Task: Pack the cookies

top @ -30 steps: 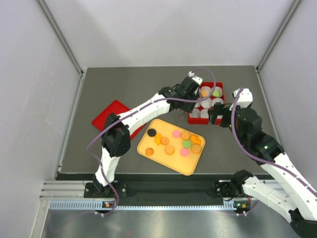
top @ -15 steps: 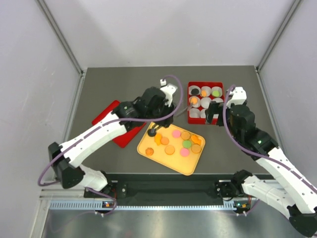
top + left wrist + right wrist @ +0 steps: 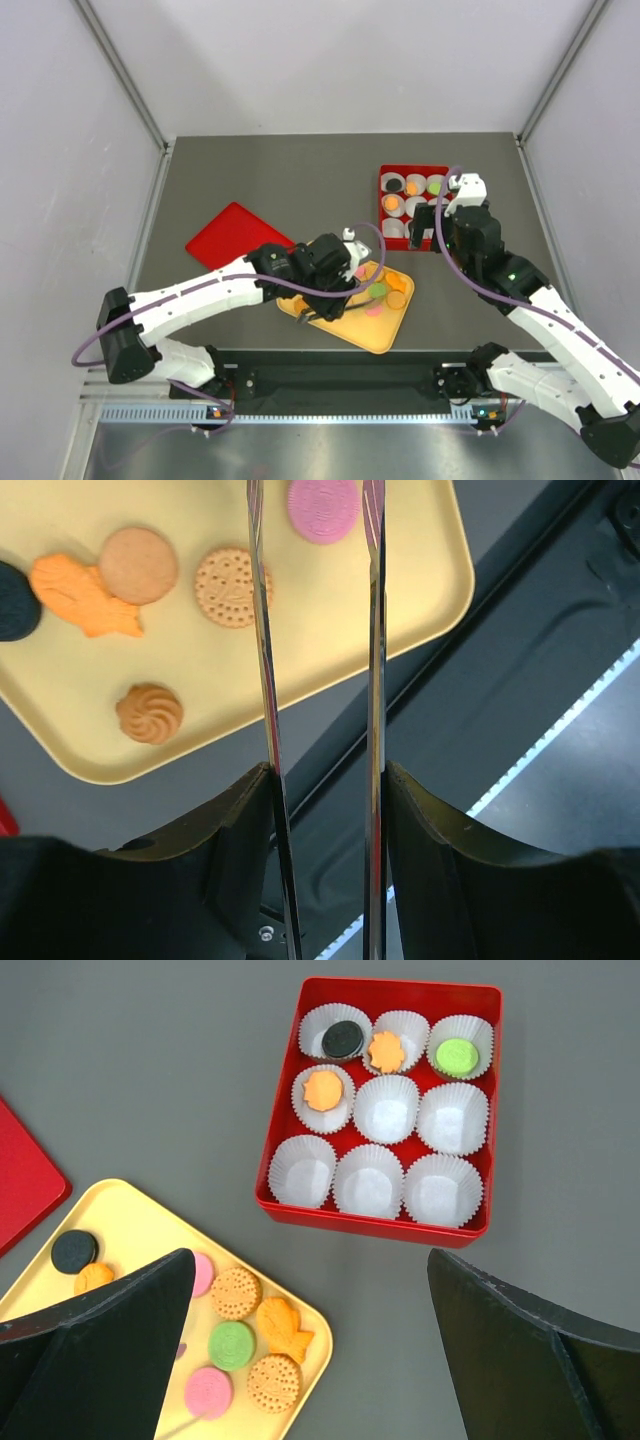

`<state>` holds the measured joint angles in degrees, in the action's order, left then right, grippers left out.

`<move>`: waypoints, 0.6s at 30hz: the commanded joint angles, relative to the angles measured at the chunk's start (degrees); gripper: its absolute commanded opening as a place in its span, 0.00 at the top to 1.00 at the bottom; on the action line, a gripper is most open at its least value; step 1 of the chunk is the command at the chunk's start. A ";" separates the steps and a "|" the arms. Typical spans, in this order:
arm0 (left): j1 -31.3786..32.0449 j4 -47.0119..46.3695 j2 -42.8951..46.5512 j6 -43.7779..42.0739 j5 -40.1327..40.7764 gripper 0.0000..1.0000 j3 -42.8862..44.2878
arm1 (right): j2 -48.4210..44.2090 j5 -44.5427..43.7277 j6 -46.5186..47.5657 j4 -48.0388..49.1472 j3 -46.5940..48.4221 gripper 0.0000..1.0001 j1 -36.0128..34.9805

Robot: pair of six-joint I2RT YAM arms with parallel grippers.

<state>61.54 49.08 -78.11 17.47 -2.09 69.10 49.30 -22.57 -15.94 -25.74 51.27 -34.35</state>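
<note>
Right now my left gripper hangs over the yellow tray, its fingers parted and empty above the loose cookies. My right gripper is spread wide and holds nothing. It hovers near the red box, where four cookies sit in paper cups.

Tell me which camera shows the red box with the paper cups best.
Right wrist: the whole red box lies unobstructed, all nine cups countable, four holding cookies. Top external shows the box small, its near right part hidden behind the right arm. Left wrist misses it.
</note>
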 commanded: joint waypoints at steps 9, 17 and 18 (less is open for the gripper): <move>6.31 -2.15 -2.93 2.12 3.74 0.49 2.44 | -1.40 -0.37 -0.75 3.06 -0.64 0.00 -0.10; 9.04 -0.56 -4.77 2.74 11.40 0.49 3.23 | -1.31 -0.02 -0.67 3.06 -0.82 0.00 -0.10; 9.21 -0.39 -4.95 2.74 11.75 0.49 3.32 | -1.22 -0.02 -0.67 3.15 -0.64 0.00 -0.10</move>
<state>69.89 48.58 -82.61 19.62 5.91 69.73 48.75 -22.61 -16.29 -24.99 50.24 -34.35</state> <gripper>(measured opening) 0.513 0.996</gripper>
